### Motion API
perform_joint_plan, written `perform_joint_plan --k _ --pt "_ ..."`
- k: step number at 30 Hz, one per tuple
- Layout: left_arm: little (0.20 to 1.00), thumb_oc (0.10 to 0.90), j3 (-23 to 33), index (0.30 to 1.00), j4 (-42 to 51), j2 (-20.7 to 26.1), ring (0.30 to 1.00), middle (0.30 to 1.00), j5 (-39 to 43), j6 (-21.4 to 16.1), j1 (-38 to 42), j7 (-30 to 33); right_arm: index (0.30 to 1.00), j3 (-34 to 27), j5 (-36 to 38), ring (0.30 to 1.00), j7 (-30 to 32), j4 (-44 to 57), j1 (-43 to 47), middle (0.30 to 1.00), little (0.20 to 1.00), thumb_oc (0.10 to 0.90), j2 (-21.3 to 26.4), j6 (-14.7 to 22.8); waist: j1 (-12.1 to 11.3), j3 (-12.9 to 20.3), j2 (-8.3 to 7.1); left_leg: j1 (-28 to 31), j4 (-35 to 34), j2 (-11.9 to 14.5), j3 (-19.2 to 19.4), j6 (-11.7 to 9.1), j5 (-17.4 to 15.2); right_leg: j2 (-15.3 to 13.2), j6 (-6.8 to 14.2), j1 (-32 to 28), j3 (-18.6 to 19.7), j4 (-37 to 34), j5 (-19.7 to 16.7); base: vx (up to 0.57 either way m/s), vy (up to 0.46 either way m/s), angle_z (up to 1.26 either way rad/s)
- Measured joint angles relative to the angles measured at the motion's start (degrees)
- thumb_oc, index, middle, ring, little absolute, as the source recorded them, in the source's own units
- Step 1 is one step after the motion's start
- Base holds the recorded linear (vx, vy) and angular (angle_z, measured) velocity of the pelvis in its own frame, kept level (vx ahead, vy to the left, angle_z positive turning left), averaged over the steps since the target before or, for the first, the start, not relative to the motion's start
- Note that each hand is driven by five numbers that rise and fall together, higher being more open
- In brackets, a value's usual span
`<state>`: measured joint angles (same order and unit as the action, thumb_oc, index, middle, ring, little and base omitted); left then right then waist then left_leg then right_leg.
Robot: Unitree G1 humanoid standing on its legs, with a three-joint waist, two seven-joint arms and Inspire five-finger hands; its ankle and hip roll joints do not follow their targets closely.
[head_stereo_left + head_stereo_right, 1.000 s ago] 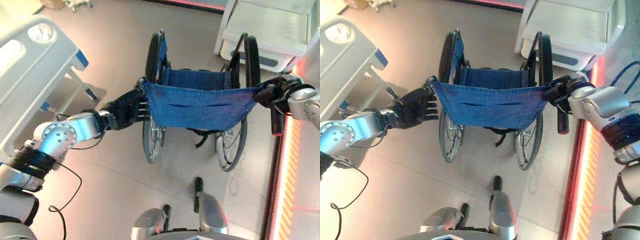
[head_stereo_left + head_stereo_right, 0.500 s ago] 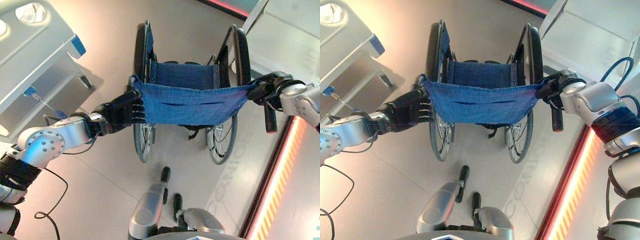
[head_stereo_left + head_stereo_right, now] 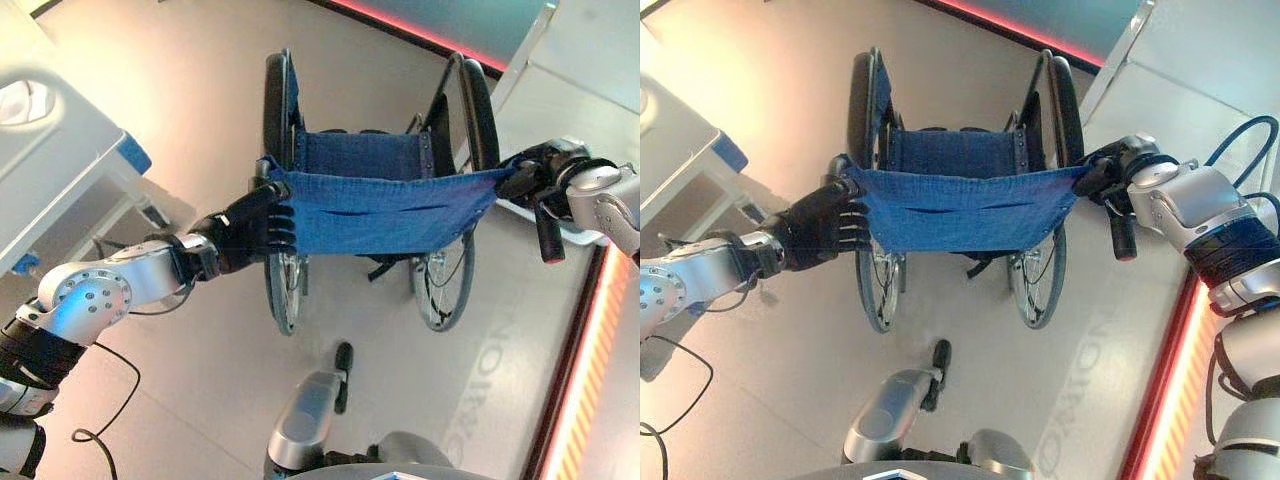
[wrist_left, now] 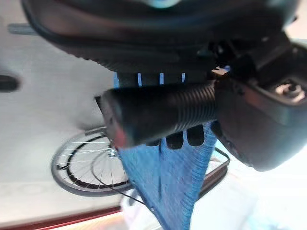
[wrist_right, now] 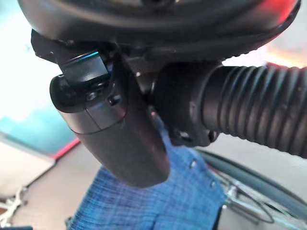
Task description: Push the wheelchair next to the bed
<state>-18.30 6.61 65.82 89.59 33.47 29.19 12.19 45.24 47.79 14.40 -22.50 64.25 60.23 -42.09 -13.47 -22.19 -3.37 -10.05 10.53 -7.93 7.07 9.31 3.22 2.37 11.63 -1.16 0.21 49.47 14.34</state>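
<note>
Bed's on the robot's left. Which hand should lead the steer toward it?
Probably right: the right hand grips a push handle of the wheelchair, the left hand is open against the other, and the bed lies left, so pushing the right side harder should swing it there.

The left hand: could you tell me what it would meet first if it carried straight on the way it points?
The left hand is open against the wheelchair's left push handle, pointing across the blue backrest. Going straight on, it would probably press into that fabric first, though depth is hard to judge.
</note>
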Motion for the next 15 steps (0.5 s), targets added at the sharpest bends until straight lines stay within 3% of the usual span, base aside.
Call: perform_joint_plan --k 2,3,4,5,6,7,8,9,10,11,12,14,15 --pt "0.300 0.400 0.4 0.300 -0.6 0.3 0.300 0.300 0.0 1.3 2.6 -0.4 0.300 0.0 -0.1 0.300 0.4 -2.0 1.8 0.300 0.300 0.400 -0.7 0.0 0.2 -0.1 0.30 3.1 -3.4 -1.3 -4.9 0.0 0.5 -1.2 -7.1 2.9 -2.0 -6.0 4.1 0.27 -0.062 0.25" --pt "0.300 0.400 0.4 0.300 -1.0 0.3 0.300 0.300 0.0 1.2 2.7 -0.5 0.300 0.4 -0.1 0.300 0.4 -2.3 2.4 0.300 0.300 0.400 -0.7 0.0 0.5 -0.2 0.70 3.6 -3.9 -1.3 -6.0 -0.2 0.6 -1.9 -9.5 3.0 -2.9 -9.5 5.7 0.11 -0.103 0.18" --pt "0.300 0.400 0.5 0.300 -1.5 0.4 0.300 0.300 0.0 1.2 3.7 -0.4 0.300 0.5 -0.1 0.300 0.3 -3.1 3.8 0.300 0.300 0.400 -0.8 0.0 0.5 -0.3 1.28 4.2 -4.7 -0.9 -7.7 -0.3 0.6 -2.5 -11.5 4.3 -3.6 -15.5 6.9 0.06 -0.163 0.14" --pt "0.300 0.400 0.3 0.300 -2.5 0.3 0.300 0.300 0.1 1.2 5.5 -0.5 0.300 0.8 -0.1 0.300 0.3 -4.3 5.9 0.300 0.300 0.400 -0.9 0.0 1.2 -1.1 2.57 4.5 -4.9 -0.3 -10.2 -0.7 0.5 -2.5 -11.7 6.4 -3.5 -19.6 6.9 0.04 -0.214 0.27" --pt "0.300 0.400 -1.6 0.300 -3.8 0.2 0.300 0.300 0.5 0.6 8.3 -0.4 0.300 1.5 -0.3 0.300 0.3 -6.0 8.6 0.300 0.300 0.400 -1.2 0.5 2.2 -1.9 4.45 4.7 -4.9 0.4 -13.2 -1.4 0.1 -2.6 -10.9 9.2 -3.5 -22.1 6.4 0.07 -0.306 0.49" --pt "0.300 0.400 -3.7 0.300 -5.6 0.3 0.300 0.300 0.9 0.5 11.8 -0.3 0.300 3.1 -0.3 0.300 0.1 -7.9 11.7 0.300 0.300 0.400 -1.2 0.9 3.2 -2.6 5.68 4.7 -4.8 0.6 -15.0 -1.6 0.2 -3.4 -8.3 12.0 -3.5 -24.9 4.5 0.11 -0.318 0.53" --pt "0.300 0.400 -5.0 0.300 -6.7 0.2 0.300 0.300 1.1 0.5 13.6 -0.3 0.300 3.6 -0.3 0.300 -0.3 -9.1 12.9 0.300 0.300 0.400 -1.3 1.0 3.7 -2.7 5.99 4.8 -4.8 0.6 -15.6 -1.9 0.1 -4.6 -6.4 13.5 -3.1 -27.8 3.2 0.31 -0.526 0.58" --pt "0.300 0.400 -7.6 0.300 -8.2 0.1 0.300 0.300 1.2 -0.4 16.8 -0.1 0.300 5.0 -0.6 0.300 -0.3 -10.1 15.0 0.300 0.300 0.400 -1.5 1.2 4.6 -2.8 6.18 4.9 -4.8 0.2 -19.4 -2.8 -0.6 -6.7 -3.5 16.6 -2.5 -31.4 -0.4 0.34 -0.452 0.61" --pt "0.300 0.400 -8.6 0.300 -9.0 0.0 0.300 0.300 1.2 -1.0 18.2 0.0 0.300 5.1 -0.7 0.300 -0.3 -10.6 15.6 0.300 0.300 0.400 -1.5 1.2 5.4 -2.9 6.35 4.9 -4.8 0.1 -20.5 -3.0 -0.7 -8.1 -2.5 17.6 -2.4 -33.8 -3.2 0.42 -0.481 0.82" --pt "0.300 0.400 -9.9 0.300 -10.6 -0.5 0.300 0.300 1.6 -1.6 20.2 0.1 0.300 5.1 -0.8 0.300 -0.3 -10.8 16.3 0.300 0.300 0.400 -1.3 1.2 6.6 -3.0 6.38 5.2 -4.1 -0.2 -22.0 -4.0 -2.0 -10.4 -0.4 18.5 -2.4 -38.5 -9.3 0.41 -0.437 0.78" --pt "0.300 0.400 -10.3 0.300 -11.7 -1.0 0.300 0.300 2.6 -1.8 20.9 0.7 0.300 5.2 -0.8 0.300 -0.3 -10.9 16.6 0.300 0.300 0.400 -1.3 1.1 6.9 -3.1 6.39 5.6 -2.8 -0.3 -23.1 -4.5 -2.9 -12.1 -1.0 18.1 -1.9 -42.8 -14.6 0.42 -0.455 0.69" --pt "0.300 0.400 -10.3 0.300 -13.6 -2.3 0.300 0.300 3.2 -1.9 20.9 1.5 0.300 5.9 -0.9 0.300 -0.1 -10.9 16.5 0.300 0.300 0.400 -1.8 0.9 7.7 -3.2 6.26 6.3 -0.6 -0.2 -21.9 -7.2 -4.7 -12.9 -2.0 15.8 -2.4 -47.0 -19.8 0.42 -0.505 0.67" --pt "0.300 0.400 -10.4 0.300 -14.2 -2.3 0.300 0.300 3.4 -1.8 20.8 2.1 0.300 7.5 -0.6 0.300 0.0 -10.4 16.5 0.300 0.300 0.400 -1.8 0.8 8.2 -3.5 5.54 7.7 0.2 0.0 -19.9 -8.4 -5.4 -12.3 -2.7 11.8 -3.9 -49.6 -22.2 0.41 -0.509 0.81"
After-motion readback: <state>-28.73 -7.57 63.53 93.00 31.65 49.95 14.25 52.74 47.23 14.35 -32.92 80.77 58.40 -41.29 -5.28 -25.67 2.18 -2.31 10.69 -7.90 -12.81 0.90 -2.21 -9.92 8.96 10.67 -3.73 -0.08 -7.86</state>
